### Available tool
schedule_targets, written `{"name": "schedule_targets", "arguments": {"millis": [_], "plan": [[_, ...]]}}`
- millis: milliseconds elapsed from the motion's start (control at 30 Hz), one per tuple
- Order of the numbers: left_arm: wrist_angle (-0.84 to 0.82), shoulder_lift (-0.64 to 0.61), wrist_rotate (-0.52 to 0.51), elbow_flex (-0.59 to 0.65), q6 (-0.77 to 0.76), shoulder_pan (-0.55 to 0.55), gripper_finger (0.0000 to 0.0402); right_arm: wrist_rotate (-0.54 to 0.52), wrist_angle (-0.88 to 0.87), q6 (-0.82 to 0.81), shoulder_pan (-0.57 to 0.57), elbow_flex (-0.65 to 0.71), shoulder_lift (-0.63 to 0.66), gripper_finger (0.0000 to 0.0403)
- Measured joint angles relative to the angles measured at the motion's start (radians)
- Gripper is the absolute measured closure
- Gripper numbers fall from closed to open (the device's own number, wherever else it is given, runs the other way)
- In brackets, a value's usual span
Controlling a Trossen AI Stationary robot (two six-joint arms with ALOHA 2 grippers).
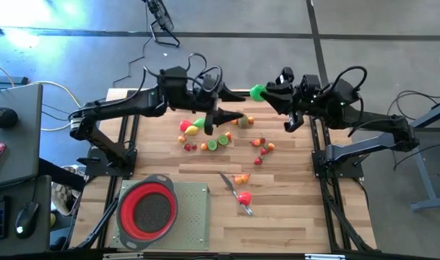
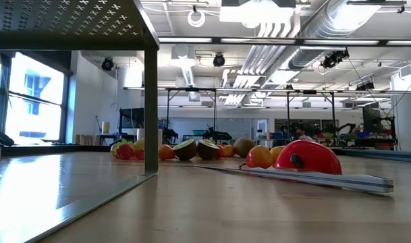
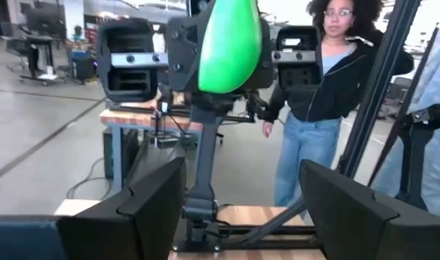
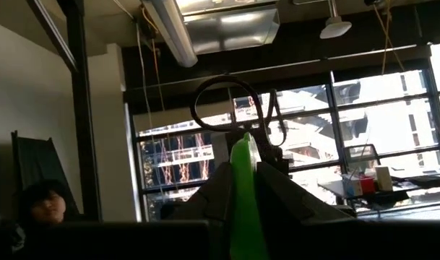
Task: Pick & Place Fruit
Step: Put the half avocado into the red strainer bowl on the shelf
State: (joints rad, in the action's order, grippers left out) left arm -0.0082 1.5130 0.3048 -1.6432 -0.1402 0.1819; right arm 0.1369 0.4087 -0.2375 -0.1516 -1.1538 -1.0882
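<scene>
The right gripper (image 1: 260,92) is clamped on a green fruit (image 1: 257,92), held up over the table's far edge. Facing it, the left gripper (image 1: 221,115) hangs with fingers apart above the scattered fruit (image 1: 220,139). A grey knife (image 1: 235,193) lies nearer the front beside a red piece — perhaps an apple. The red strainer (image 1: 147,209) sits well apart on its mat.

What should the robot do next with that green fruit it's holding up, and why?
Probably hand it over to the open left gripper. The right tool is shut on the green fruit, high at the table's far edge, while the strainer sits at the near left corner.
</scene>
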Motion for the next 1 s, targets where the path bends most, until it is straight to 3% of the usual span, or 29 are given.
{"name": "schedule_targets", "arguments": {"millis": [1000], "plan": [[0.013, 0.006, 0.048, 0.000, 0.000, 0.001, 0.0137, -0.032, 0.023, 0.006, 0.051, 0.000, -0.066, 0.0365]]}}
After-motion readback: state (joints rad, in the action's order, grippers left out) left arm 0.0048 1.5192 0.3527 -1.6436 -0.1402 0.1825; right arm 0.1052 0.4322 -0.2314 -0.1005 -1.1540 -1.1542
